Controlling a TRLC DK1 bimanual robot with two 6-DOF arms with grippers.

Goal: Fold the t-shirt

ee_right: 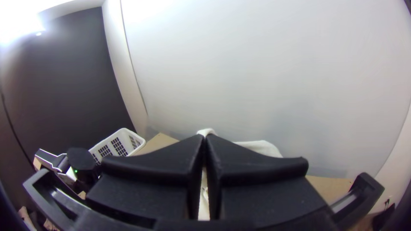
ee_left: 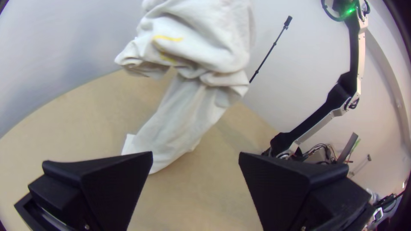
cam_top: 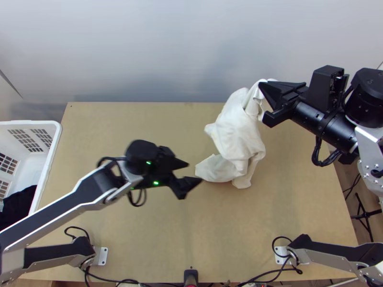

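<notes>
Basket (cam_top: 50, 153) at left edge, black cloth (cam_top: 18, 206) inside. T-shirt (cam_top: 237, 134) hanging bunched over desk (cam_top: 153, 239), right of centre, top pinched in right tool (cam_top: 262, 87). Left tool (cam_top: 194, 172) near centre, spread.

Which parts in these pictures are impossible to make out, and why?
- Right wrist view: t-shirt part in the right gripper, hidden by its fingers.
- Left wrist view: the t-shirt's upper end, cut off by the edge.
- Left wrist view: yellow marking's full shape, lost in folds.
- Top view: dark item in the basket, cut off by left edge.
</notes>
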